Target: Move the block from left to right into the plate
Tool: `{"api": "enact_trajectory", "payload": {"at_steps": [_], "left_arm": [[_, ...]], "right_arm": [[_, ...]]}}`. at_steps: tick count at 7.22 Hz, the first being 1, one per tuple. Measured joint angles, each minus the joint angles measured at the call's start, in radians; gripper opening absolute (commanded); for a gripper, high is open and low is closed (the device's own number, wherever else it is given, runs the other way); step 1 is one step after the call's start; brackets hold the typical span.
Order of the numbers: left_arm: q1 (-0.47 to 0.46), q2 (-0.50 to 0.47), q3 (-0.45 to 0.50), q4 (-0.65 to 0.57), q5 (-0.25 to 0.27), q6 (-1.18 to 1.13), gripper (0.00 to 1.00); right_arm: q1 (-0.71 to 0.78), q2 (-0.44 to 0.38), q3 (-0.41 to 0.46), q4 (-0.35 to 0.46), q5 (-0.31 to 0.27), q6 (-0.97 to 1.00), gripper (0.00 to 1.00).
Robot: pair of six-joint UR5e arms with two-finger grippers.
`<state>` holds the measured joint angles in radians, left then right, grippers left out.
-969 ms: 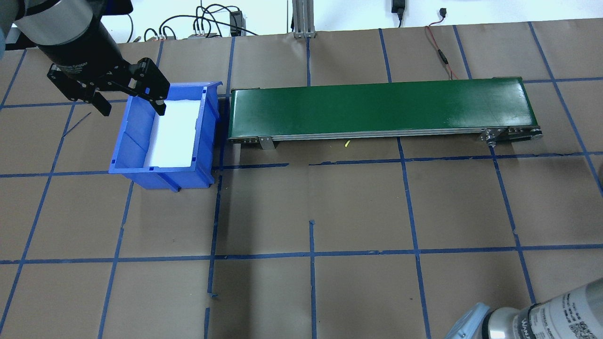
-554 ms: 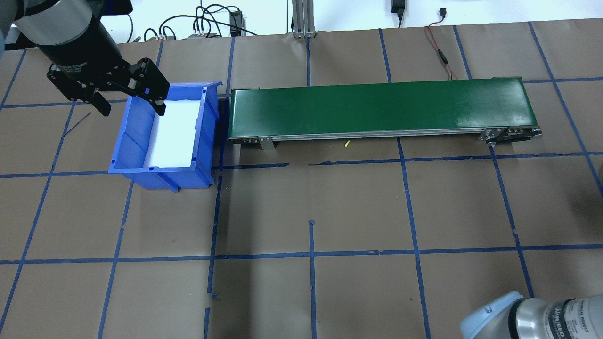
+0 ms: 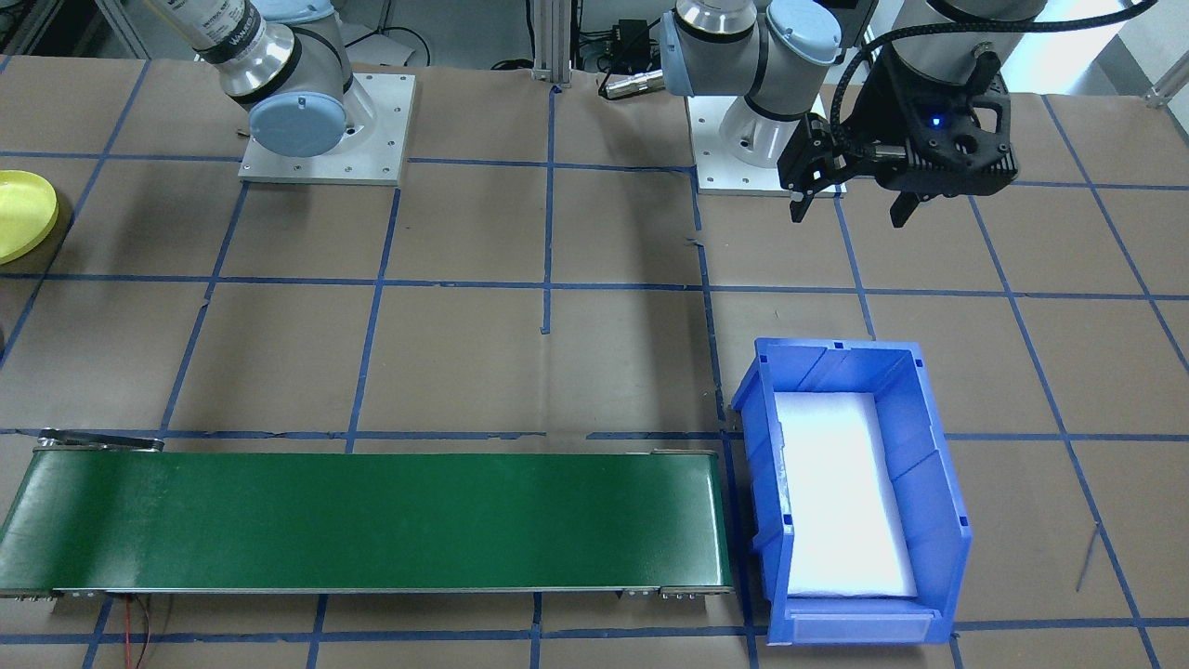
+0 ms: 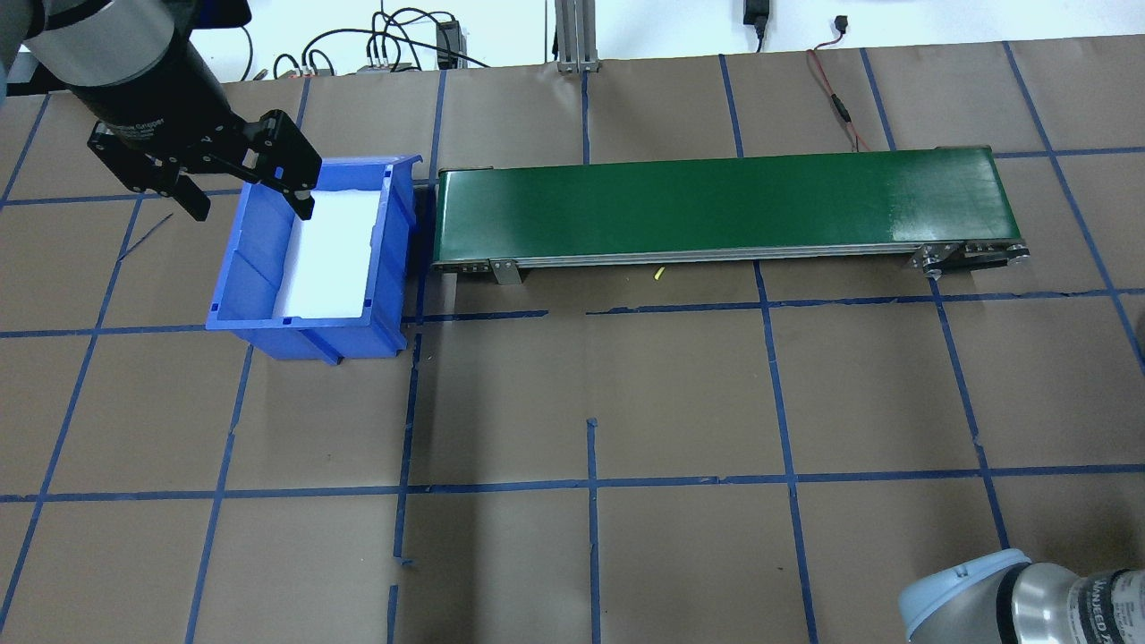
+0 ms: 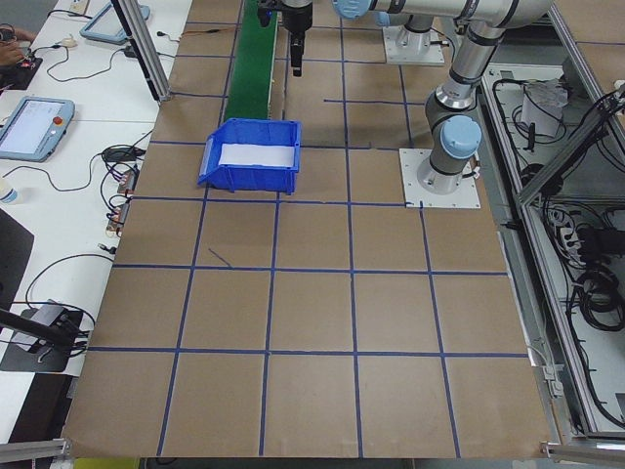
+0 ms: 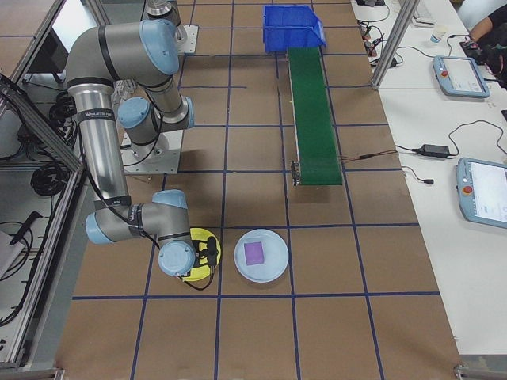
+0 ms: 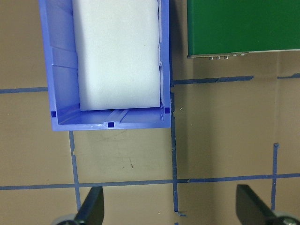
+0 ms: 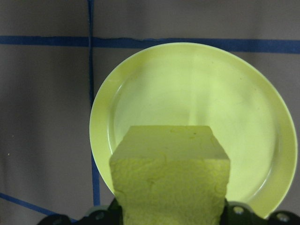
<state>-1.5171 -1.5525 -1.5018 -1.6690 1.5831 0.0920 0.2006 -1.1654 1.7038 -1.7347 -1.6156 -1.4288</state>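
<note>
Yellow foam block poised over the yellow plate, ready to be set down.

From the right wrist view, the right gripper [image 8: 171, 218] is pinching the yellow foam block [image 8: 171, 176] at its lower sides, and the block hangs above the yellow plate [image 8: 253, 122], towards its near rim rather than its middle. I'd nudge it further over the centre, lower it straight until the foam sits flat on the plate floor, then part the fingers gently so the light cube doesn't tip or cling. Across the table the left gripper [image 4: 246, 192] hangs with fingers spread over the back edge of the blue bin [image 4: 268, 317], beside the green conveyor belt [image 4: 716, 206].
</note>
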Motion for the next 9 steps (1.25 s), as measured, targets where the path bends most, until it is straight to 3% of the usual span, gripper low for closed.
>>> {"api": "enact_trajectory", "payload": {"at_steps": [4, 6, 9], "left_arm": [[0.001, 0.000, 0.000, 0.000, 0.000, 0.001, 1.00], [0.001, 0.000, 0.000, 0.000, 0.000, 0.001, 1.00], [0.001, 0.000, 0.000, 0.000, 0.000, 0.002, 1.00]], "right_arm": [[-0.002, 0.016, 0.001, -0.006, 0.010, -0.005, 0.99], [0.020, -0.001, -0.024, -0.002, 0.034, -0.016, 1.00], [0.238, -0.167, -0.130, 0.047, 0.059, -0.010, 0.99]]}}
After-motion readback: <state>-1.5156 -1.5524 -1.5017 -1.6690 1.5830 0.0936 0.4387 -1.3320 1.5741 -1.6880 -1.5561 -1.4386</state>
